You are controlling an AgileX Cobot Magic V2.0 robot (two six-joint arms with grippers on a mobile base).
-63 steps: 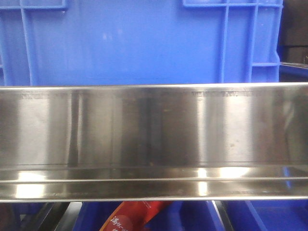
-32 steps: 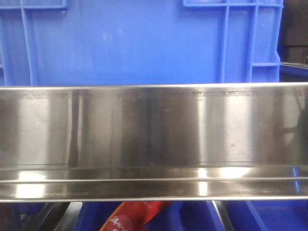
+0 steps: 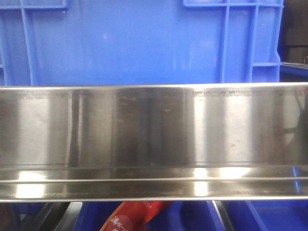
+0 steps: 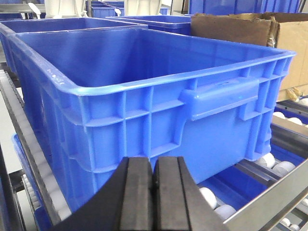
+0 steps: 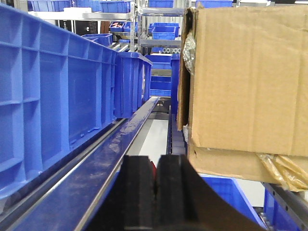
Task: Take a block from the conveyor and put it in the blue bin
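Blue bin [image 4: 144, 96] empty, sits on rollers just beyond left gripper [image 4: 154, 180]. Left gripper pads pressed together, nothing between. Right gripper [image 5: 155, 185] likewise closed, empty, beside cardboard box [image 5: 250, 77]. No block visible; whole pick-and-place remains.

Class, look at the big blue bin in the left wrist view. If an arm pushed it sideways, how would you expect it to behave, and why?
The blue bin would probably stay stiff: its walls carry raised ribs and a thick rim. It looks empty, so it is likely light for its size. It seems to rest on white rollers, so it may glide along them rather than tip, being broad and low.
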